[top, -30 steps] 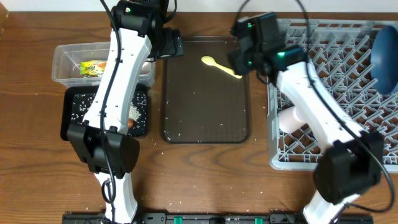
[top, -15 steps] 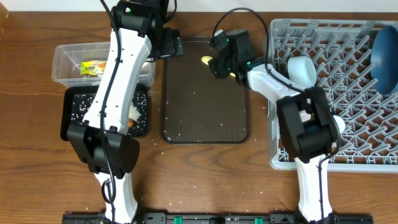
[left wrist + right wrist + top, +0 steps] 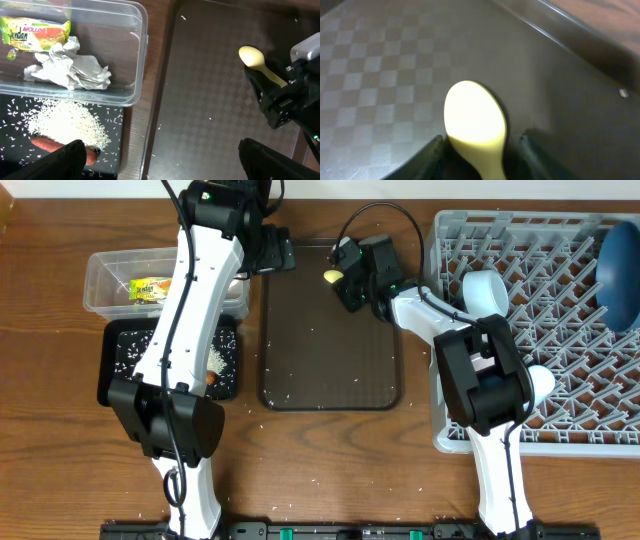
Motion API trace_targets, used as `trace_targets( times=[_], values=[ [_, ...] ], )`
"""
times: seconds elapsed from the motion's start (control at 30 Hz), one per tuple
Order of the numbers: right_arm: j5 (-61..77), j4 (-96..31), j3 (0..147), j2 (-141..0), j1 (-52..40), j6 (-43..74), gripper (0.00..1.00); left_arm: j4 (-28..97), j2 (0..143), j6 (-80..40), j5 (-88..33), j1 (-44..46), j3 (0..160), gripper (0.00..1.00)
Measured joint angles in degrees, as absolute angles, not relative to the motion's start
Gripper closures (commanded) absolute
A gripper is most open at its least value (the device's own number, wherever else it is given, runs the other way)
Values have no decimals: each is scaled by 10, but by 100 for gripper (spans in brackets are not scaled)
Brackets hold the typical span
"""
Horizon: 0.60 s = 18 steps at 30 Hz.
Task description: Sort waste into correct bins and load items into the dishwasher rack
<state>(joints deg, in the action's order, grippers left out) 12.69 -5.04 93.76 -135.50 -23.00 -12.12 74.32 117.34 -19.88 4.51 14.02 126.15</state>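
Observation:
A small yellow spoon lies at the far end of the dark brown serving tray. My right gripper is low over it, jaws on either side of the spoon's neck. The left finger is close to it and a gap shows on the right side, so the gripper is open. My left gripper hangs wide open and empty over the tray's left edge. A snack wrapper and crumpled paper lie in the clear tub. Rice and a sausage lie in the black tray.
The grey dishwasher rack fills the right side. It holds a dark blue plate on edge and two pale cups. Loose rice grains dot the brown tray and the table near it.
My right arm swung left from the rack's edge down to the spoon, and its jaws have narrowed around the spoon's neck. The left arm has not moved.

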Motion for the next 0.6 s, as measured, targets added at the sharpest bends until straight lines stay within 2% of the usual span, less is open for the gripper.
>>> trace_targets(
  times=[0.1,0.37,0.47,0.6],
  values=[
    [135,-93,949,-1353,-230,-119,72,743,1174,-199,45,140,1261,0],
    [168,-249,958,-1322,-228,-112,85,743,1173,-199,45,140,1261,0],
    [185,-319,957,-1308,-228,-107,94,743,1173,-199,45,140,1261,0],
    [205,-374,955,-1295,-228,-104,99,743,1173,-199,45,140,1261,0]
  ],
)
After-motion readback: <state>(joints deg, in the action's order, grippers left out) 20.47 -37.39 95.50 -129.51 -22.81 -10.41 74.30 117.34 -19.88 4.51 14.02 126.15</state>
